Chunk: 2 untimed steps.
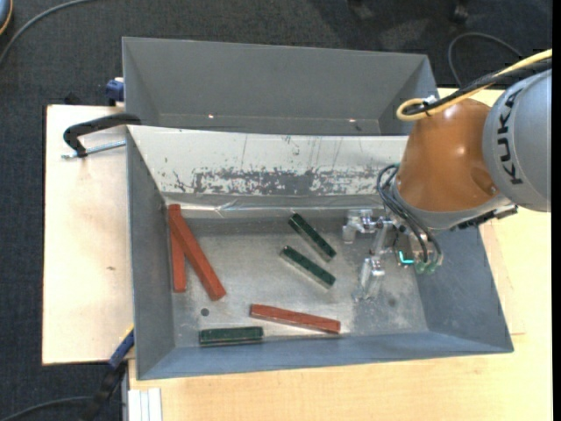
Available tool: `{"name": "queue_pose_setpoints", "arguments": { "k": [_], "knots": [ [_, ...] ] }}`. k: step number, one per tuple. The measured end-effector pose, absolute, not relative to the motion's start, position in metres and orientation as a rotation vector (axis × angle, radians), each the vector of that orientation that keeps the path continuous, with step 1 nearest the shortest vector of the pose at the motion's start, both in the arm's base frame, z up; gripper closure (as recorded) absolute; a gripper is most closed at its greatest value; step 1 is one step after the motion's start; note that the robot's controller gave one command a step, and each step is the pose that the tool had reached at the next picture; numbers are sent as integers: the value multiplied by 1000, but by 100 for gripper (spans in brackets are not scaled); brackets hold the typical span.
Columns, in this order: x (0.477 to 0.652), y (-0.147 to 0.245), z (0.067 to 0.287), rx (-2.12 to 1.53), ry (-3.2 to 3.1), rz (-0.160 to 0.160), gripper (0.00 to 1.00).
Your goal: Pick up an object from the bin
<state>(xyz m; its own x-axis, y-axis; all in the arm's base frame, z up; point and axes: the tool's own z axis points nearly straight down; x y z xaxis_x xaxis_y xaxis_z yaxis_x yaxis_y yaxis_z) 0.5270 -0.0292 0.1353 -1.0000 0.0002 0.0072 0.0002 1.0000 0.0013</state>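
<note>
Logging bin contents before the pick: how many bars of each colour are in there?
Red-brown bars: 3, two at the left, one near the front
Dark green bars: 3, two mid-bin, one front-left
Total: 6

Gripper [375, 274] hangs over the bin floor [399, 310] near a green bar [308, 267]

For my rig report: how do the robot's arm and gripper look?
The arm is grey with dark KUKA lettering. A rounded orange cover sits at its wrist, a pale yellow cable loops over it, and dark cables hang beneath. The gripper is bare silver metal.
</note>
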Motion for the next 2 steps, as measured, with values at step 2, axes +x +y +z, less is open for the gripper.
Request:
{"name": "queue_pose_setpoints", "arguments": {
  "k": [2],
  "knots": [
    [566,76,73,239,-3144,-6,0]
  ]
}}
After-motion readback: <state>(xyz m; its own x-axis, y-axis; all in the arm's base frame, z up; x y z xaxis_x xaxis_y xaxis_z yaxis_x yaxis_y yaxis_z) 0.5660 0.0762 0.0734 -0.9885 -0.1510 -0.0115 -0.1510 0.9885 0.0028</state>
